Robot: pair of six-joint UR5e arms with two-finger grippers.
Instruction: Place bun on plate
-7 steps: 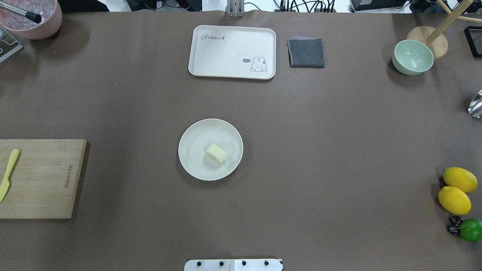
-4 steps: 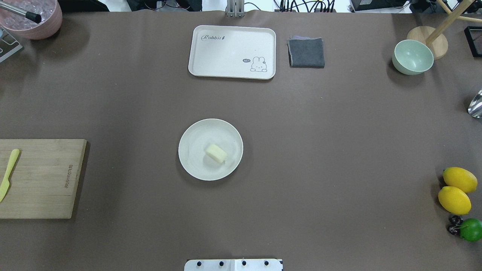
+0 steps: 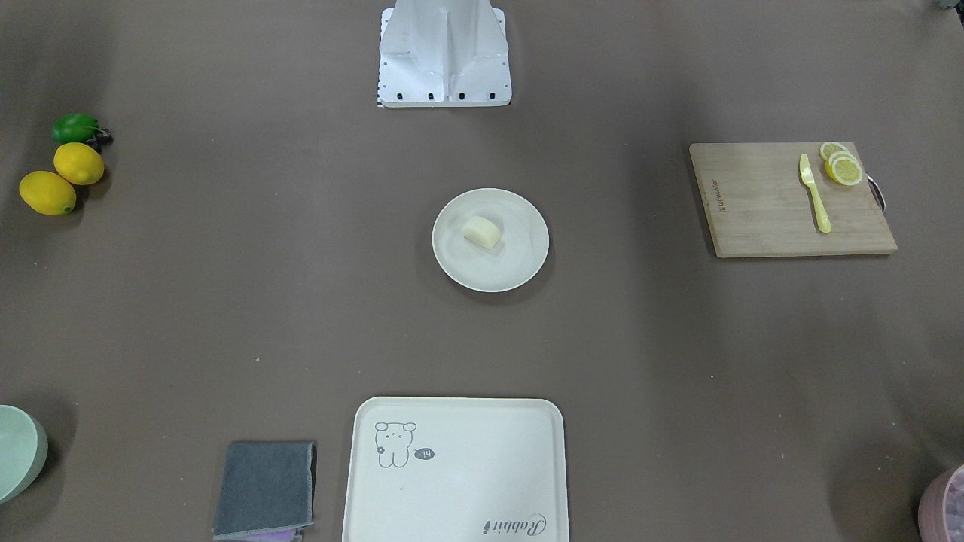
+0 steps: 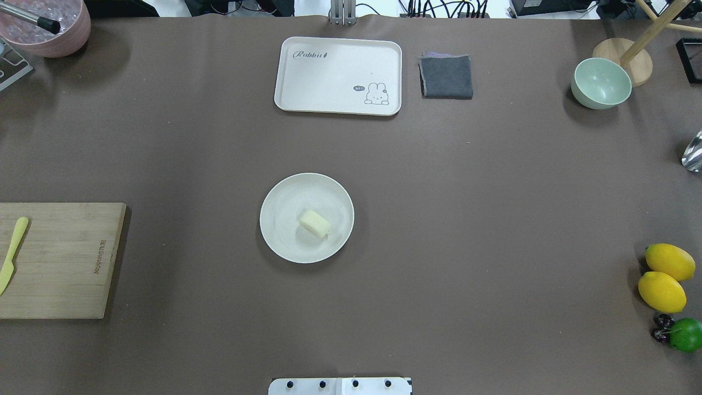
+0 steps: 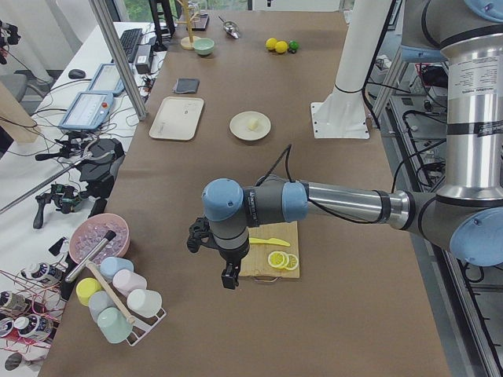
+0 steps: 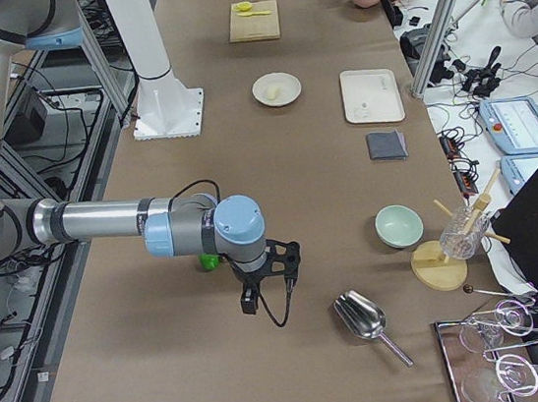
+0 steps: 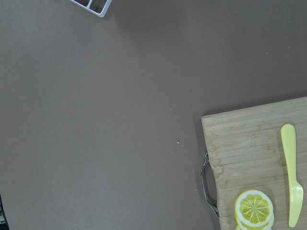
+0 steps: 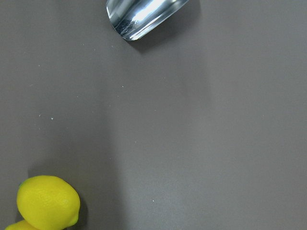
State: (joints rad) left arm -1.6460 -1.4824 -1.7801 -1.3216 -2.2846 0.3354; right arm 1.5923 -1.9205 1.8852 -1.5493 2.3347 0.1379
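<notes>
You see the bun (image 4: pixel 315 223) lying on the plate (image 4: pixel 285 203) mid-table, just right of its middle, with the left gripper (image 5: pixel 228 278) hanging beside the cutting board (image 5: pixel 288 232) and the right gripper (image 6: pixel 251 302) hanging near the lemons (image 4: pixel 669 261), though you cannot tell whether either is open or closed.

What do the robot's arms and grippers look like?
The left arm and right arm are silver metal tubes linked by dark grey rounded joints with light blue caps. The left gripper and right gripper are small and black, each with a thin black cable looping off the wrist. The left arm's upright section carries a printed label, too small to read.
</notes>
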